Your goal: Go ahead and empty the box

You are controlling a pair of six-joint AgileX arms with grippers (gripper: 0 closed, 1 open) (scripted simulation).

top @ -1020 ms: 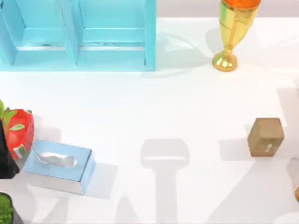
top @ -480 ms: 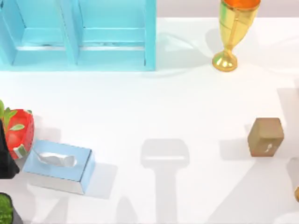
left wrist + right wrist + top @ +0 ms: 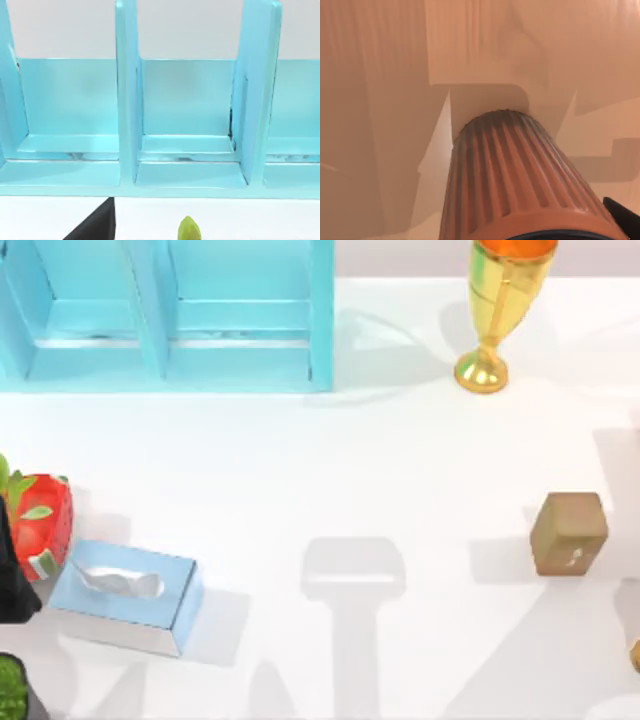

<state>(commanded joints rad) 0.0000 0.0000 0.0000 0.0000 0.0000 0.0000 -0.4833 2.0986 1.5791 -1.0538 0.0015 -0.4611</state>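
Blue cardboard marks the tissue box (image 3: pixel 125 592), which lies on the white tabletop (image 3: pixel 330 470) near its left side, a white tissue (image 3: pixel 118 581) puffing out of the slot in its top. Just beside it sits a red strawberry-shaped thing (image 3: pixel 42 523) with green leaves, partly covered by a black shape (image 3: pixel 12 580) that the left edge of the top view cuts off. A green patch (image 3: pixel 10 688) in the bottom left corner is too cropped to name.

My left hand (image 3: pixel 96 229) shows as a single black wedge at the frame's edge in the left wrist view, so I cannot tell whether it is open or closed. It faces the light blue shelf unit (image 3: pixel 170 315) standing at the back left, whose bays show bare floors and back walls; a green leaf tip (image 3: pixel 189 231) pokes up in front.

My right hand (image 3: pixel 625 220) is a dark corner beside a ribbed orange cylinder (image 3: pixel 520 185), and I cannot tell its state either.

On the right stands a small brown box (image 3: pixel 569 532), closed as far as I can see. A gold goblet (image 3: pixel 495 315) with an orange bowl stands at the back right, its top cut off
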